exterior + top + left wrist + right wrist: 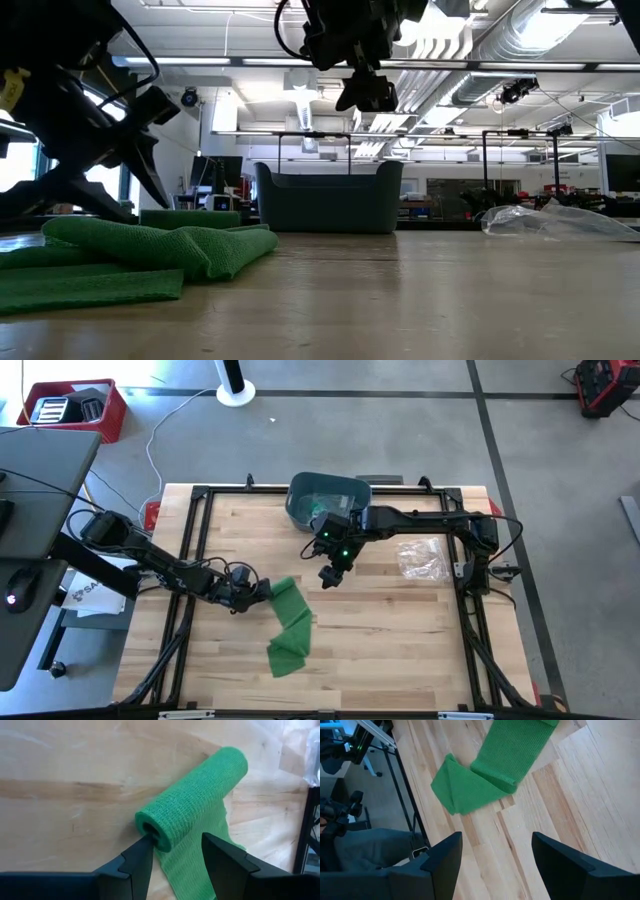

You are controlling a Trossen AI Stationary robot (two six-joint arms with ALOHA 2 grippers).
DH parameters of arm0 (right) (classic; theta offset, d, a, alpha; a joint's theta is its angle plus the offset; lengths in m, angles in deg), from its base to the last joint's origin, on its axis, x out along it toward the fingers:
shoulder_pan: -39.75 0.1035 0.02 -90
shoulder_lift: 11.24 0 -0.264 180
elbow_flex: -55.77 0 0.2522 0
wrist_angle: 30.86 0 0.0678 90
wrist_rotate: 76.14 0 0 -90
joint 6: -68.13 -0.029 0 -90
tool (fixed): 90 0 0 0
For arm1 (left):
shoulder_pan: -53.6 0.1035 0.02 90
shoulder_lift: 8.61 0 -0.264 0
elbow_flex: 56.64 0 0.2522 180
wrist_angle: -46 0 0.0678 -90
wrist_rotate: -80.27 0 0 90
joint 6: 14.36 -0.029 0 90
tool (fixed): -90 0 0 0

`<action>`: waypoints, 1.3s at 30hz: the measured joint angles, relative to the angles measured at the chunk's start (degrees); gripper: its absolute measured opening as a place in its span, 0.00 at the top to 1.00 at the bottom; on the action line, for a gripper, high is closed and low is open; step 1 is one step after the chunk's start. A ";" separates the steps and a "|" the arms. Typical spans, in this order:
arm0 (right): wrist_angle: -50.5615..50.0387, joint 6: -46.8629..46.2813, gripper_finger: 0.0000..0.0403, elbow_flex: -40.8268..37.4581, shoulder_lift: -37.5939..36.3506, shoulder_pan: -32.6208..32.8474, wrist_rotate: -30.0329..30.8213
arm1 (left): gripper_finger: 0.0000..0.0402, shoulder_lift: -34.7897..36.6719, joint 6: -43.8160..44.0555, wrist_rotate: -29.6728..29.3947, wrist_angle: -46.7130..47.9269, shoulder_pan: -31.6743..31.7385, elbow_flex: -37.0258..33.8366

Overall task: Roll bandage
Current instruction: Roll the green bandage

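The green bandage has a rolled part [195,795] lying on the wooden table left of centre [282,590]. Its loose strip [512,745] runs from the roll toward the near edge and ends in a folded-over heap [290,653]. My left gripper [175,842] sits low at the roll's left end [252,592], fingers apart. My right gripper [330,577] hangs open well above the table's middle, nothing between its fingers [495,855]. In the low view the bandage [150,250] lies flat on the boards. My left gripper comes at the roll slanting down from the table's left, along the roll's length. One fingertip [144,851] meets the rim of the roll's hollow near end [150,831]. The other finger [220,857] stands beside the roll over the loose strip; whether it touches, I cannot tell. The roll rests on the table.
A dark teal bin [328,500] stands at the far middle of the table. A clear plastic bag [422,558] lies at the right. Black frame rails [195,540] run around the table's edges. Bare boards lie between the bandage and the bag.
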 joint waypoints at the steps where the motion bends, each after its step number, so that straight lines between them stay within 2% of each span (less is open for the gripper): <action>1: 0.00 0.02 0.42 0.00 0.00 0.00 0.00 | 0.60 0.00 -0.37 -0.39 0.04 0.13 0.00; 20: 0.08 0.01 0.42 0.00 0.00 -0.02 0.00 | 0.60 -0.68 -3.51 -0.70 -0.94 2.42 0.00; 39: 0.11 0.20 0.42 0.00 0.00 -0.07 0.02 | 0.60 -0.89 -5.05 -3.94 1.04 4.88 0.00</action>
